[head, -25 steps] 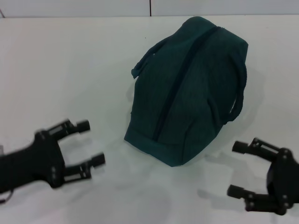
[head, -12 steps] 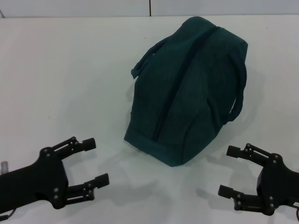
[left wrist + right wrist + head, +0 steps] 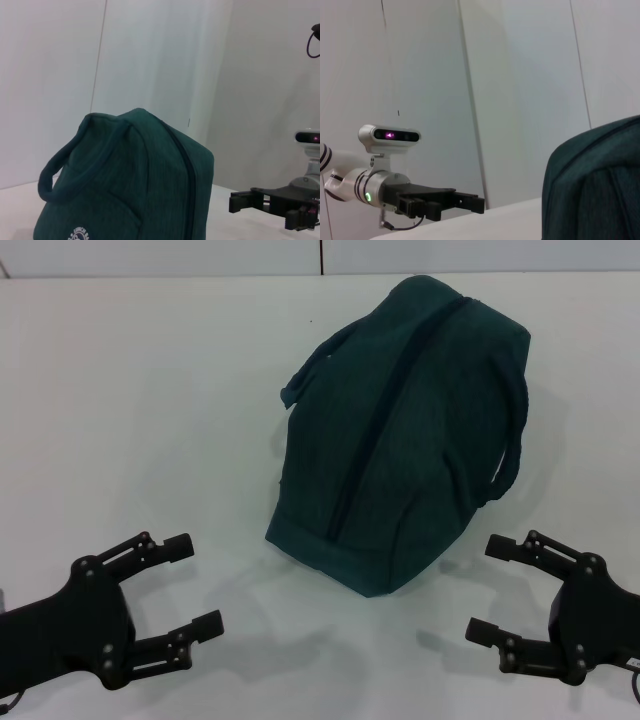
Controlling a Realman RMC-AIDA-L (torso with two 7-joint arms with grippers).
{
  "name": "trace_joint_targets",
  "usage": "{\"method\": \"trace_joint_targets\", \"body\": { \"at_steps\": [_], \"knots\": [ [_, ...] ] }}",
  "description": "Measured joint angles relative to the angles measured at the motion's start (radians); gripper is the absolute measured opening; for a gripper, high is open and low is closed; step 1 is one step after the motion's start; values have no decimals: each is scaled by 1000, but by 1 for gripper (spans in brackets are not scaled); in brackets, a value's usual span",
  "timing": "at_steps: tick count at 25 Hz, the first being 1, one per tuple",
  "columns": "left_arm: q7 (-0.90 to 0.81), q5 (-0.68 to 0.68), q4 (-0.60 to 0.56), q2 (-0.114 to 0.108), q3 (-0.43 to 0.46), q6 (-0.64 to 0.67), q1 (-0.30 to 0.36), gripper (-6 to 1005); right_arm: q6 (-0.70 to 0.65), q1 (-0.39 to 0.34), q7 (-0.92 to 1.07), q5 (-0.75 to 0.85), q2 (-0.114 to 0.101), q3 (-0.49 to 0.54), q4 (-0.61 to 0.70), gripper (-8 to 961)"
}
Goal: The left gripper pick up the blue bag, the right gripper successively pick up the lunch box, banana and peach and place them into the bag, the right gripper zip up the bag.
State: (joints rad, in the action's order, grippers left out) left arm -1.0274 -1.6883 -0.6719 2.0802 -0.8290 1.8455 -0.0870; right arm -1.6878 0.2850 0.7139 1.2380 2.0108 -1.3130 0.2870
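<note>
Left gripper [image 3: 192,580]: low on the left of the head view, above the white table [image 3: 150,390], nearer the robot than the bag and well apart from it. Its two black fingers point toward the bag and are spread wide with nothing between them. The right wrist view shows it from the side [image 3: 470,202], on a silver wrist with a green light.

Blue bag [image 3: 405,430]: a large dark teal-green fabric bag standing on the table in the middle of the head view, between the two grippers and farther from the robot than both. No gripper touches it.

Bag's look: soft and rounded, widest in the middle and narrowing toward both ends. A dark zipper line runs along the top from near end to far end. One loop handle lies against its left side and another hangs down its right side. In the left wrist view the bag [image 3: 130,185] shows a handle curving off one side and part of a round white logo at the lower edge.

Bag's contents: the zipper line looks closed along its whole visible length, so the inside is hidden and I cannot tell what it holds.

Right gripper [image 3: 497,588]: low on the right of the head view, above the table, near the bag's near right corner but apart from it. Its fingers point toward the left and are spread wide, empty. The left wrist view shows it side-on [image 3: 237,202] past the bag.
</note>
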Motion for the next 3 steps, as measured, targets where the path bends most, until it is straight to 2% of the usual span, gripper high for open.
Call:
{"method": "trace_joint_targets", "body": {
  "at_steps": [3],
  "knots": [
    [0, 2, -4, 0, 1, 0, 5, 875, -3, 0, 0, -1, 0, 0, 3, 875]
  ]
}}
